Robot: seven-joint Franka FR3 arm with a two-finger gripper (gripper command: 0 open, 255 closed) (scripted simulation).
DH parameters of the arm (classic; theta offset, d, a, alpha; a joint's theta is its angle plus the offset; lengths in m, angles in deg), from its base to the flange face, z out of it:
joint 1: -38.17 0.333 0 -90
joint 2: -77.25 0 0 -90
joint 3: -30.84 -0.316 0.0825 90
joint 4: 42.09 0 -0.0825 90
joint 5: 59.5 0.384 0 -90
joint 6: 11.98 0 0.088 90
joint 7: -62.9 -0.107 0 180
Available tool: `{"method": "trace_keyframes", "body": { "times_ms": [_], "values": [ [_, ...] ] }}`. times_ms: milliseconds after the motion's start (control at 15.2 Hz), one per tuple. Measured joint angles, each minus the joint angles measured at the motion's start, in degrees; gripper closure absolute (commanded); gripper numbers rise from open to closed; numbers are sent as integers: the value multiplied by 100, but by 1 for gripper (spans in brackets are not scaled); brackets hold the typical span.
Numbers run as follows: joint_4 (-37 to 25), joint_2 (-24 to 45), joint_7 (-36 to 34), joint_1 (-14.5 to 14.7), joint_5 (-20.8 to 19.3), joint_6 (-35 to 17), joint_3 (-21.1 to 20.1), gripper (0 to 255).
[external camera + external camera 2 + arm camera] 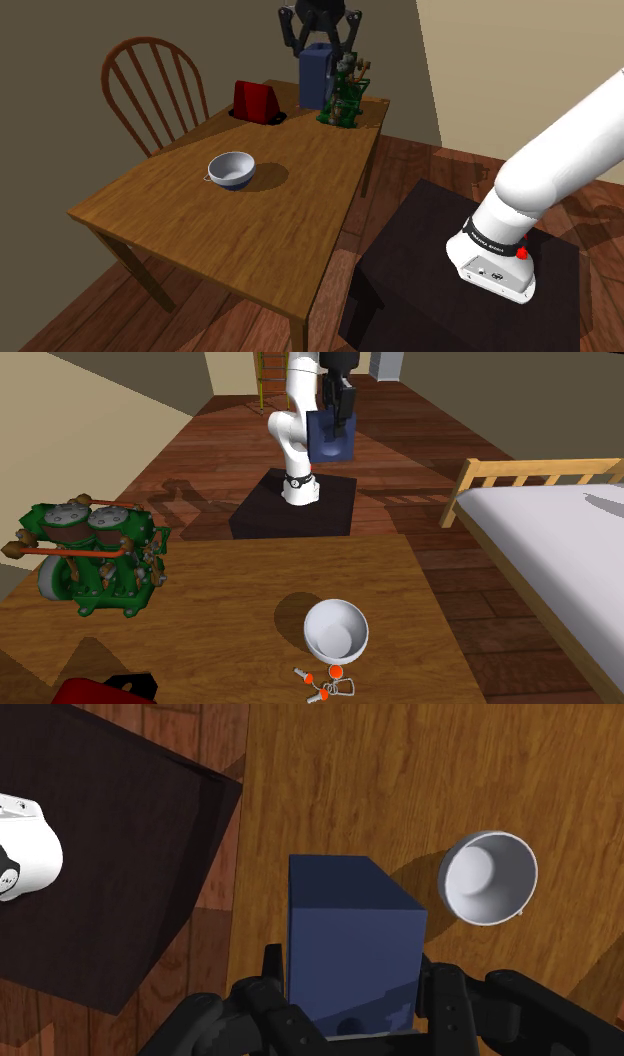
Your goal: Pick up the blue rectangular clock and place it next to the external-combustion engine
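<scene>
My black gripper is shut on the blue rectangular clock and holds it in the air above the wooden table. In the wrist view the fingers clasp the clock from both sides, with the tabletop far below. The second exterior view shows the clock hanging under the gripper, well apart from the green engine. The engine stands at the table's far end in the shoulder view.
A white bowl sits mid-table, also seen as the bowl below the hand. A red object stands near the engine. A small bunch of keys lies by the bowl. A chair, a bed and the dark stand surround the table.
</scene>
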Motion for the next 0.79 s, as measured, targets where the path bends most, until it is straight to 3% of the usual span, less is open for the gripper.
{"method": "trace_keyframes", "body": {
  "times_ms": [330, 792],
  "values": [
    [-426, 139, 33, -50, -81, 310, 35, 255],
    [-601, 379, 829, -361, -287, 331, 530, 255]
  ]
}}
